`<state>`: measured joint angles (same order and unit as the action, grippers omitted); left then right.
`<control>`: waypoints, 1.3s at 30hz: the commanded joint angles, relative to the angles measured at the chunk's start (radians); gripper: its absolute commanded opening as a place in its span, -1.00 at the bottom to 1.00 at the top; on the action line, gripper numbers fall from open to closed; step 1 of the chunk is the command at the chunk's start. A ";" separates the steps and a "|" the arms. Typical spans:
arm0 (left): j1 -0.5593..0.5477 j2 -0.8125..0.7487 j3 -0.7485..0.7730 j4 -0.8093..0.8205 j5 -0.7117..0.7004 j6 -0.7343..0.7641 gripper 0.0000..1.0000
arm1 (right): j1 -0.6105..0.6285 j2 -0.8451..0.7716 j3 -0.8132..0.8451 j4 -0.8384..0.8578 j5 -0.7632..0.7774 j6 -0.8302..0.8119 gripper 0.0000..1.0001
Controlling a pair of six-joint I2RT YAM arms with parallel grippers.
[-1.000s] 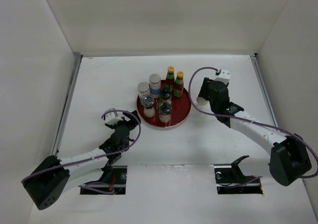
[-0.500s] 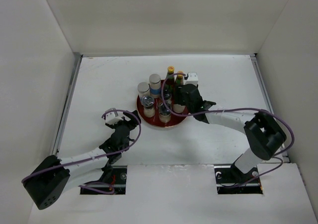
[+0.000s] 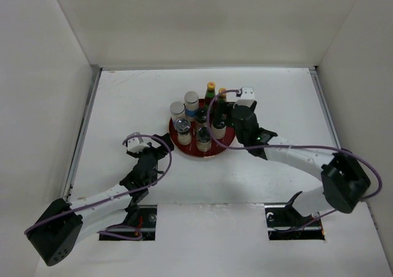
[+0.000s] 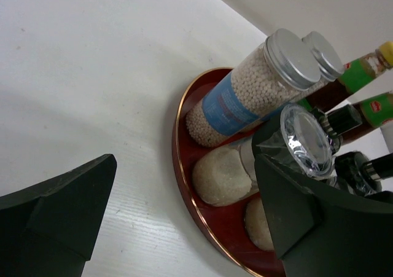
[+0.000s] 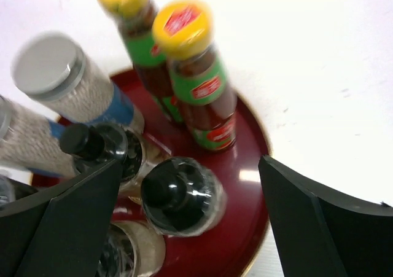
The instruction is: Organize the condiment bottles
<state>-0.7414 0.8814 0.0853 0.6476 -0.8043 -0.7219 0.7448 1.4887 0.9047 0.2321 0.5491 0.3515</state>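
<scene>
Table (image 3: 123,105): white, walled.
Bottles (image 3: 191,105): packed on red tray (image 3: 199,156).
Right gripper (image 5: 190,191): spread wide above them, empty.
Left gripper (image 4: 184,166): spread, empty, beside tray.
Risk: a bump could tip tall sauce bottles (image 5: 193,74).

Two yellow-capped sauce bottles (image 5: 196,86), two grey-lidded jars (image 4: 239,93), four shakers (image 5: 181,197), one red tray (image 5: 242,185)

left arm (image 3: 101,196), right arm (image 3: 301,157): white links, black joints | cables (image 3: 211,110): purple | pincer fingers (image 5: 319,228): matte black
</scene>
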 commanded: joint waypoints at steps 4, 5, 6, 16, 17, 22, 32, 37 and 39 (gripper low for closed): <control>0.047 -0.068 0.031 0.023 0.028 0.053 1.00 | -0.029 -0.199 -0.131 0.115 0.141 0.000 1.00; 0.049 -0.078 0.036 0.012 0.027 0.062 1.00 | -0.034 -0.205 -0.142 0.115 0.140 0.004 1.00; 0.049 -0.087 0.040 -0.003 0.019 0.068 1.00 | -0.037 -0.208 -0.151 0.113 0.138 0.006 1.00; 0.076 -0.111 0.299 -0.539 0.105 -0.013 1.00 | -0.074 -0.232 -0.331 0.266 0.190 0.029 1.00; 0.093 -0.105 0.332 -0.612 0.114 -0.043 1.00 | -0.104 -0.258 -0.355 0.283 0.213 0.041 1.00; 0.187 -0.072 0.409 -0.821 0.198 -0.160 1.00 | -0.253 -0.364 -0.443 0.262 0.168 0.200 1.00; 0.293 -0.059 0.419 -0.878 0.336 -0.180 1.00 | -0.411 -0.424 -0.490 0.225 0.008 0.408 1.00; 0.319 -0.097 0.403 -0.855 0.336 -0.180 1.00 | -0.469 -0.456 -0.517 0.223 -0.046 0.458 1.00; 0.319 -0.105 0.396 -0.833 0.338 -0.180 1.00 | -0.479 -0.452 -0.517 0.222 -0.055 0.466 1.00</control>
<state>-0.4313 0.8009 0.4820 -0.2287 -0.4808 -0.8917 0.2787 1.0462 0.3916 0.4194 0.5426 0.7589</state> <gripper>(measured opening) 0.997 0.999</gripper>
